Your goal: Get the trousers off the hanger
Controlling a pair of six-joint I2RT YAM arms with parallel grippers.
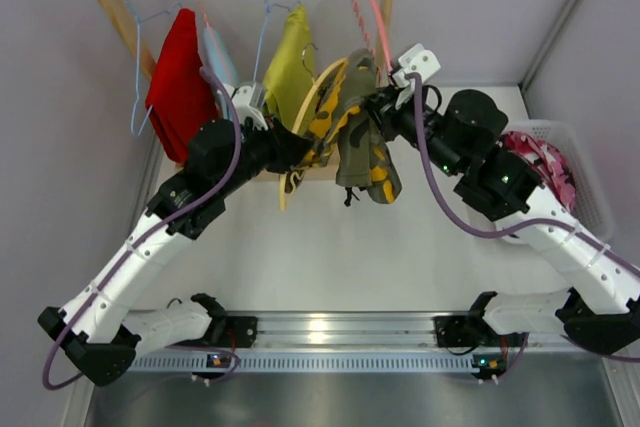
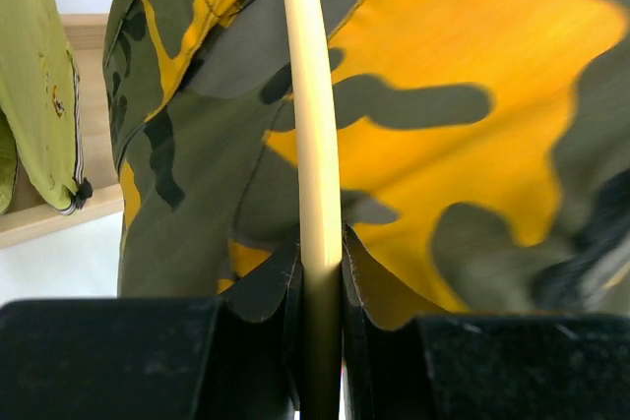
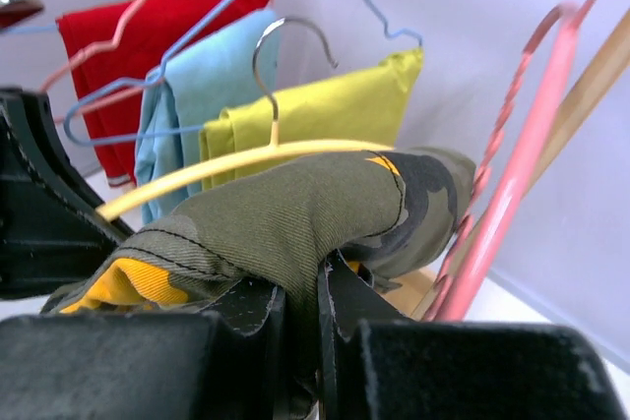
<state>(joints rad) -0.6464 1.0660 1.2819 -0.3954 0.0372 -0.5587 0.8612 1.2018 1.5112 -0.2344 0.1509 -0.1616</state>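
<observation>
- Camouflage trousers (image 1: pixel 362 147), olive with yellow and dark blotches, drape over a cream hanger (image 2: pixel 310 125) between my arms.
- Pink patterned trousers (image 1: pixel 540 162) lie in the white basket (image 1: pixel 592 197).
- My left gripper (image 2: pixel 320 282) clamps the hanger bar.
- My right gripper (image 3: pixel 317 307) pinches a camouflage fold.

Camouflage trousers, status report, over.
Left claw shut on cream hanger. Right claw shut on camouflage trousers, draped over hanger, not yet off. Pink hanger close beside right claw.
</observation>
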